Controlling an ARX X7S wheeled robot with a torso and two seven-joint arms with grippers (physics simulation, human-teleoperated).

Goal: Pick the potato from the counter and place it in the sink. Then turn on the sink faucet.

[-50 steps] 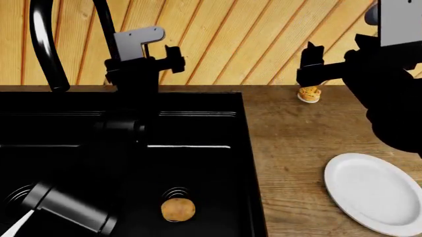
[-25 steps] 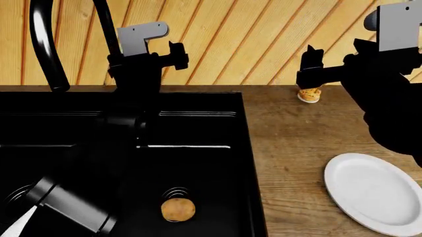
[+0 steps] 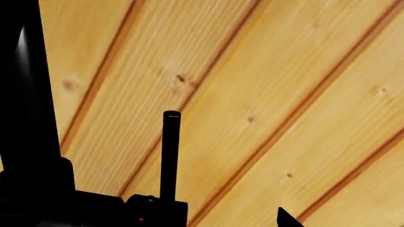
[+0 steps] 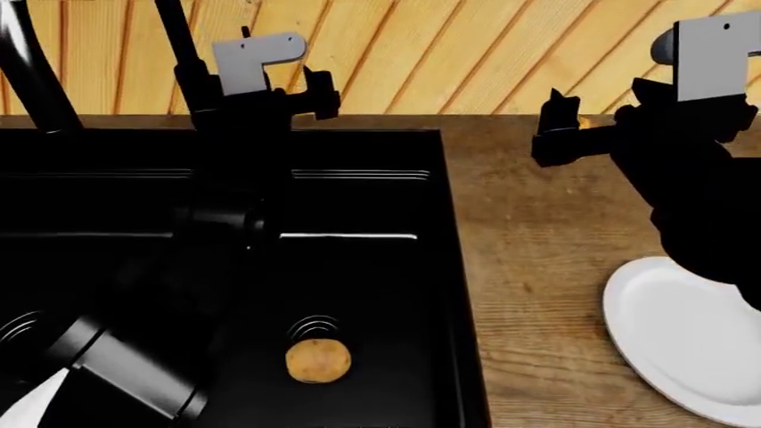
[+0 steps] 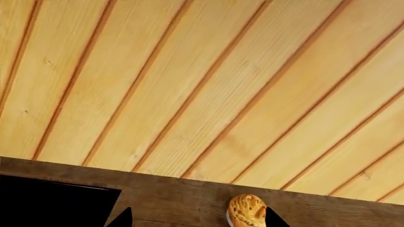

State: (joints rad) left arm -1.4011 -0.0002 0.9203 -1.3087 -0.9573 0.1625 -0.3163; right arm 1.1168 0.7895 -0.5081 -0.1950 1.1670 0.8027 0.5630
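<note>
At the far left the tall glossy black gooseneck faucet (image 4: 30, 76) rises behind the large glossy black double-basin sink (image 4: 356, 205), and its slim upright post (image 3: 170, 156) stands straight ahead of the left wrist camera, which suggests the left gripper (image 4: 271, 89) is raised at the back rim of the sink to reach the faucet control. Its dark fingers appear spread, with nothing between them, the post just beside them rather than gripped. The smooth oval tan-yellow potato (image 4: 317, 360) lies down in the basin on the round ringed drain, so the placing step looks done and the faucet is left. Further right, the brown wood-grain counter (image 4: 535, 267) carries a round white plate (image 4: 678, 339) near its front edge. The right gripper (image 4: 559, 125) hovers over the counter's back, parted and empty, with a small lumpy brown muffin (image 5: 247, 211) ahead between its tips, well clear of the faucet work.
</note>
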